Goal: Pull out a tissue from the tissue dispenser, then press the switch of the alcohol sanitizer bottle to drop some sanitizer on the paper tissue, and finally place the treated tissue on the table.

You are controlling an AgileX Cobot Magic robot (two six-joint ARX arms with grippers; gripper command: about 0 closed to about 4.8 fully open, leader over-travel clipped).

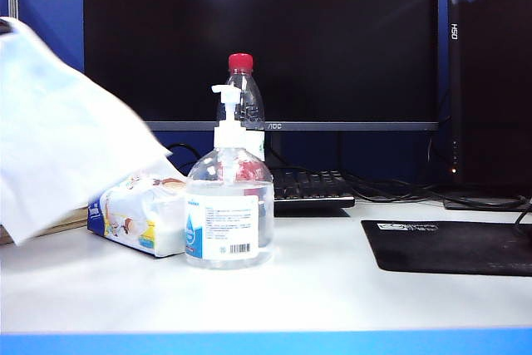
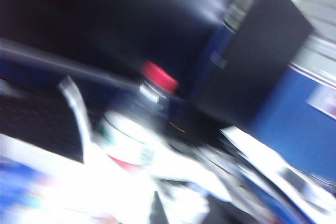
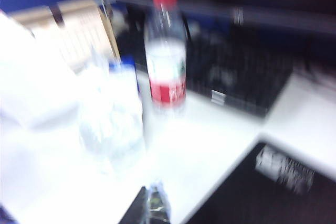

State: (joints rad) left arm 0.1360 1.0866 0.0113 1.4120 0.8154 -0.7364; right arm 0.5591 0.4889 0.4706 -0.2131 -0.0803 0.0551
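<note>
A white desk top with a bright blue front edge [image 1: 332, 288] is seen before a large black monitor [image 1: 266, 39]. A large, thin, creased white tissue [image 1: 58, 139] is held aloft at the left edge of the exterior view, apparently being carried away from the squat clear sanitizer bottle [image 1: 229, 209] at centre, whose white pump head [image 1: 227, 97] is untouched. The white-and-blue cartoon-printed tissue pack [image 1: 137, 214] lies just left of the bottle, partly covered by the tissue. A slim red-capped bottle [image 1: 243, 93] stands behind; a black mouse pad [image 1: 453, 247] lies at lower right.

The left gripper is hidden in the exterior view and lost to blur in its wrist view; it is taken as clamped on the tissue. The right gripper [image 3: 152, 208], blurred and cut off at the lower edge of its wrist view, is closed on nothing.
</note>
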